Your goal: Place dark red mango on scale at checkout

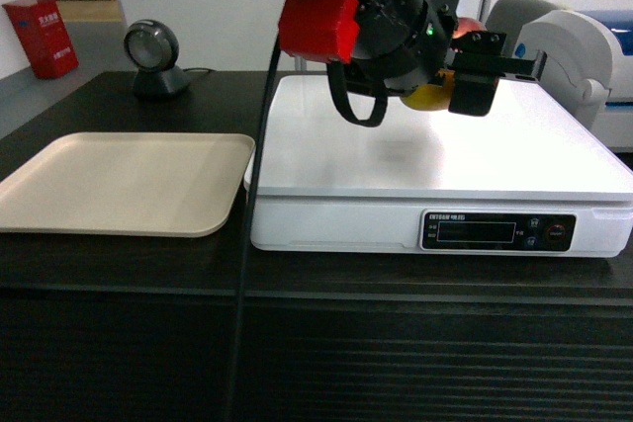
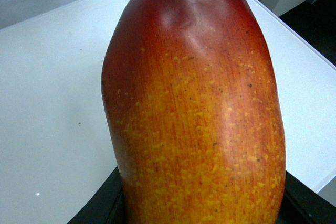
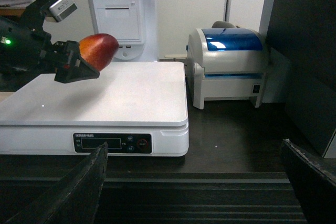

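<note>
Left gripper [image 1: 465, 71] is clamped on the dark red mango [image 1: 435, 94] and hangs over the far half of the scale [image 1: 396, 160], clear of the glossy top, with a faint shadow on the platter beneath. Seen side-on from the right wrist camera, the mango [image 3: 98, 50] sticks out past the black fingers roughly level, perhaps nose slightly up, red end leading and pointing away from the arm toward the back of the checkout [image 1: 119, 264]. Its long axis runs in line with the gripper, not across it. The left wrist camera confirms this: the fruit [image 2: 194, 108] fills the view, orange-yellow end seated between the jaws at the bottom, red end farthest out, white platter [image 2: 52, 103] all round behind it. So the fruit lies straight above its target and the remaining move looks like a plain descent. My judgement is that it should be lowered until the underside touches before release, as an oblong fruit dropped level could roll. Right gripper [image 3: 194, 182] is held high in front of the counter, fingers spread wide and holding nothing, well apart from the mango.
</note>
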Tool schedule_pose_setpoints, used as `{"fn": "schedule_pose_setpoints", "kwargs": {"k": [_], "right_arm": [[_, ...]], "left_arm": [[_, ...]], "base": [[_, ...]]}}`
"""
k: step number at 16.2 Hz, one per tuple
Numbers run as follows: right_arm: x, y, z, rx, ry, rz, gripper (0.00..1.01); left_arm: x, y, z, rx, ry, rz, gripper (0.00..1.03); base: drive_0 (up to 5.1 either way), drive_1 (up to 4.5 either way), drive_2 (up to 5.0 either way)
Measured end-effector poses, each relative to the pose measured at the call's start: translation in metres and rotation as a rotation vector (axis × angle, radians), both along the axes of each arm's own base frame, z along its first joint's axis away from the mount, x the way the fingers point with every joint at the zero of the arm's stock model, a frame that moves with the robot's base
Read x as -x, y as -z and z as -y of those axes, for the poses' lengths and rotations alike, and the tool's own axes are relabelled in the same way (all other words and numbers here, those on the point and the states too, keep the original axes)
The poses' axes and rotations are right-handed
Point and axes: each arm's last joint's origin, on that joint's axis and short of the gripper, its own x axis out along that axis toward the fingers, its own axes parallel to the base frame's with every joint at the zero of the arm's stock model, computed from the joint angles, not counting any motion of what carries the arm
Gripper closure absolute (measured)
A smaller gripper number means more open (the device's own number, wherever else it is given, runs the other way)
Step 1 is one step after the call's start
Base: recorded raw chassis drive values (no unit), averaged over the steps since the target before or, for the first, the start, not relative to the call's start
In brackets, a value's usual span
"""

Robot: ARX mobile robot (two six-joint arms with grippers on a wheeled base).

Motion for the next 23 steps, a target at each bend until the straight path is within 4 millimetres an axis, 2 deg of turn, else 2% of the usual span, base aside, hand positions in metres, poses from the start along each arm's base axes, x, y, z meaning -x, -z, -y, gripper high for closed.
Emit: {"fn": "schedule_pose_setpoints", "kwargs": {"k": [3,5,8,9,12,15,17,19,21,23], "right_arm": [[0.0,0.0,0.0,0.0,0.0,0.0,0.03],[0.0,0.0,0.0,0.0,0.0,0.0,0.03],[0.0,0.0,0.0,0.0,0.0,0.0,0.03],[0.0,0.0,0.0,0.0,0.0,0.0,0.03],[0.0,0.0,0.0,0.0,0.0,0.0,0.03],[0.0,0.0,0.0,0.0,0.0,0.0,0.03],[0.0,0.0,0.0,0.0,0.0,0.0,0.03],[0.0,0.0,0.0,0.0,0.0,0.0,0.03],[0.0,0.0,0.0,0.0,0.0,0.0,0.03],[0.0,0.0,0.0,0.0,0.0,0.0,0.03]], "left_arm": [[-0.015,0.008,0.012,0.003,-0.063,-0.053,0.49],[-0.024,0.021,0.017,0.019,-0.097,-0.141,0.49],[-0.027,0.026,0.024,0.025,-0.126,-0.201,0.49],[-0.027,0.024,0.026,0.03,-0.129,-0.205,0.42],[-0.027,0.017,0.03,0.053,-0.119,-0.205,0.04],[-0.024,0.008,0.029,0.085,-0.097,-0.143,0.05],[-0.016,-0.026,0.021,0.136,-0.075,-0.016,0.05],[0.0,-0.074,0.005,0.211,-0.044,0.148,0.05],[0.021,-0.125,-0.023,0.256,-0.05,0.357,0.05],[0.036,-0.151,-0.06,0.244,-0.116,0.473,0.05]], "base": [[0.0,0.0,0.0],[0.0,0.0,0.0],[0.0,0.0,0.0],[0.0,0.0,0.0],[0.0,0.0,0.0],[0.0,0.0,0.0],[0.0,0.0,0.0],[0.0,0.0,0.0],[0.0,0.0,0.0],[0.0,0.0,0.0]]}}
